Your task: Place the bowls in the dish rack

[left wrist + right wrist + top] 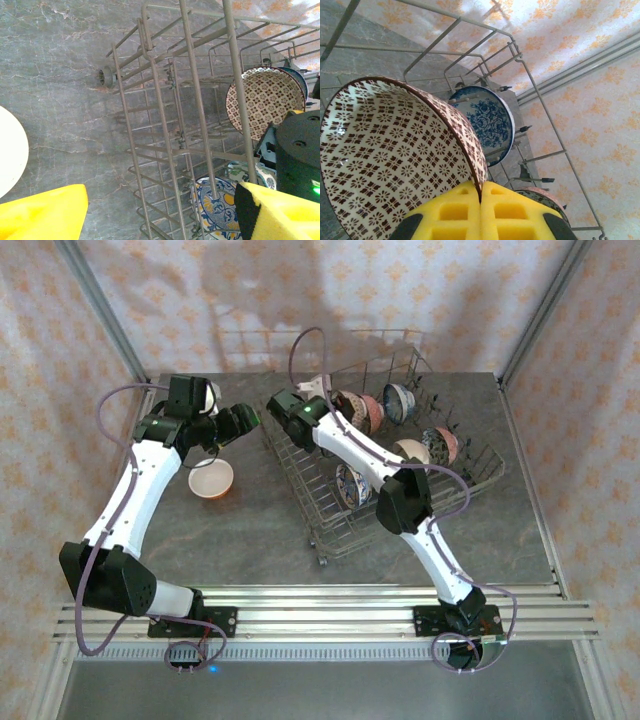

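Grey marble table (250, 525). Right gripper (481, 200) pinches brown bowl (395, 150) by rim, inside rack (540, 107); blue bowl (482, 117) just beyond. Left gripper (157, 195) agape, rack ahead.

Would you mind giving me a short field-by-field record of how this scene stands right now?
Left gripper: open, holding nothing, near the left side of the dish rack
Right gripper: shut on the rim of the brown patterned bowl
Behind the held bowl: blue floral bowl, on edge among the rack wires
On the table: orange bowl, upright, left of the rack
Rack load: several bowls on edge
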Controlling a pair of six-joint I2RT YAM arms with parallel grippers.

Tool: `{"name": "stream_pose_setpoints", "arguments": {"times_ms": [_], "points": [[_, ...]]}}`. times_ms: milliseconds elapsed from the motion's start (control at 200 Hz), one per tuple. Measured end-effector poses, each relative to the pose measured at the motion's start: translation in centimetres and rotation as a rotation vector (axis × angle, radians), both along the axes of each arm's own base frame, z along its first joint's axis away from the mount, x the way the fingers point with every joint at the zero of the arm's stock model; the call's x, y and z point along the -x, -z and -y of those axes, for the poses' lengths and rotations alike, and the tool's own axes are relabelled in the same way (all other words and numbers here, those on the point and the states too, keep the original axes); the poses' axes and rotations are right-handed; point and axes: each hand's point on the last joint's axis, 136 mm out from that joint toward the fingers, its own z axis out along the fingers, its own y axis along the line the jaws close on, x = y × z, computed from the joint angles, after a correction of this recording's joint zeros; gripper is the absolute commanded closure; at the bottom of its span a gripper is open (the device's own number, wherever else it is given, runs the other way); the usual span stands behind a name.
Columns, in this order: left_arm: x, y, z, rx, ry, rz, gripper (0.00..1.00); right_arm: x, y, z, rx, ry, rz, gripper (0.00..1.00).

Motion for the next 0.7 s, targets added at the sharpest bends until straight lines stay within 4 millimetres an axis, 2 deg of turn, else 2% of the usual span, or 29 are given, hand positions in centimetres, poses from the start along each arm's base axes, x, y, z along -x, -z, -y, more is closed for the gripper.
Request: {"name": "stream_pose_setpoints", "arguments": {"times_ms": [205, 340, 385, 460, 541, 566, 656, 701], "points": [[0.2, 0.2, 0.0, -0.002, -0.001, -0.011, 0.22, -0.3, 0.5, -0.5, -0.012, -0.013, -0.014, 1.00], [0.3, 0.2, -0.1, -0.007, -0.005, -0.014, 0.22, -0.4, 1.0, -0.7, -0.006, -0.025, -0.034, 0.93], [0.3, 0.3, -0.2, -0.007, -0.005, -0.016, 0.22, -0.5, 1.2, -0.8, -0.007, -0.027, -0.039, 0.89], [0.5, 0.4, -0.2, -0.011, -0.008, -0.025, 0.22, -0.6, 1.5, -1.0, -0.006, -0.034, -0.051, 0.76], [0.7, 0.6, -0.4, -0.020, -0.015, -0.035, 0.22, -0.6, 1.7, -1.2, -0.019, -0.039, -0.058, 0.73], [0.8, 0.6, -0.5, -0.025, -0.019, -0.037, 0.22, -0.6, 1.8, -1.2, -0.021, -0.041, -0.060, 0.67], [1.3, 0.4, -0.8, -0.035, -0.028, -0.041, 0.22, -0.6, 1.9, -1.3, -0.032, -0.045, -0.067, 0.59], [1.5, 0.3, -1.1, -0.042, -0.035, -0.041, 0.22, -0.6, 2.0, -1.4, -0.033, -0.050, -0.075, 0.50]]}}
